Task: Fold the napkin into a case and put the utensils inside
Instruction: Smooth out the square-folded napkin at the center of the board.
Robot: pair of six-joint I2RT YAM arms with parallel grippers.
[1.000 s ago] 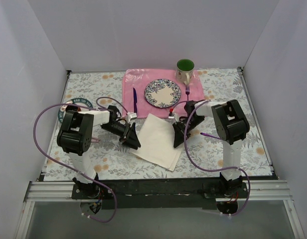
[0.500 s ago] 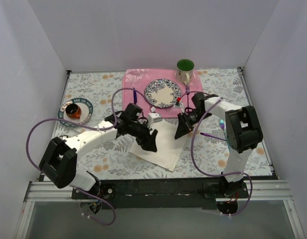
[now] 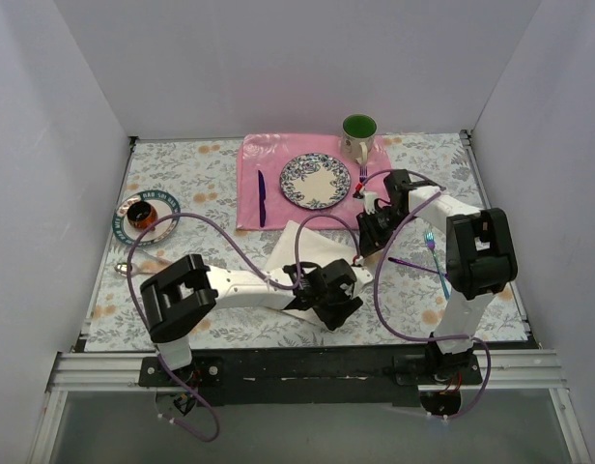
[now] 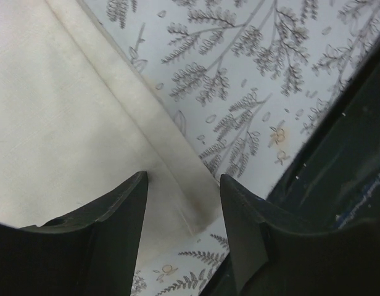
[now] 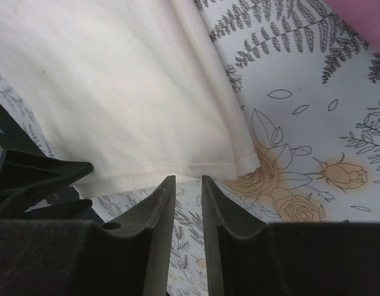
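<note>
White walls are enclosing the floral table [image 3: 182,174], with the pink placemat [image 3: 249,164] lying at its far side. Nearer, the napkin [image 3: 312,253] is lying flat, seemingly doubled, not yet a case. The left gripper [image 4: 182,180] is hovering with jaws apart astride its near corner. The right gripper [image 5: 187,179] is hanging by its right corner, jaws slightly apart on nothing. Both should be pinching their corners squarely and lifting evenly. The utensils [image 3: 435,253] are waiting beside the right arm
</note>
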